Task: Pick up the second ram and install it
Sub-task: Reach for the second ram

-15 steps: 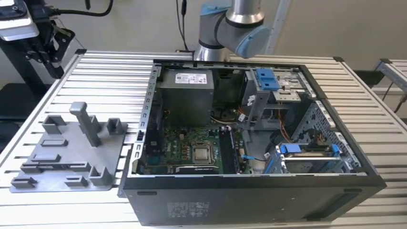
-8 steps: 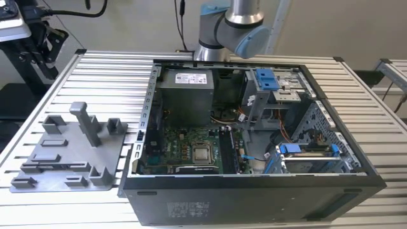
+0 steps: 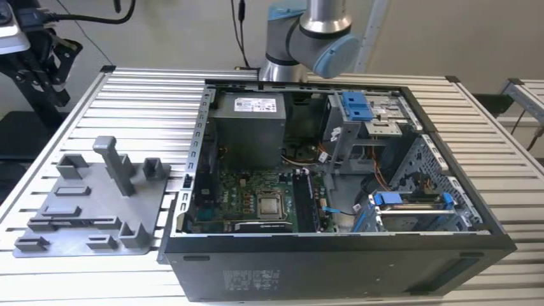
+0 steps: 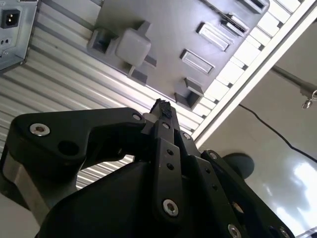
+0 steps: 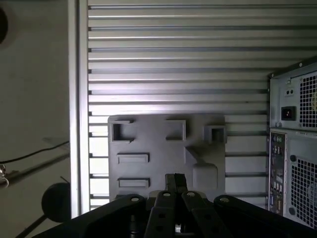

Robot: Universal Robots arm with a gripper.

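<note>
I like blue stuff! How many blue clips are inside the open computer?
2. One blue clip sits at the far end of the computer case; the other blue clip is nearer, at the exterior view's right. More may be hidden.

No writing can be made out anywhere. A white label (image 3: 257, 103) sits on the power supply (image 3: 246, 137) at the far end of the computer case (image 3: 340, 268). Faint print (image 3: 251, 278) marks the case's near wall, and both are illegible.

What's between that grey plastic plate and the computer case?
Nothing; in the first wrist view a bare strip of slatted table separates the plate from the case.
</note>
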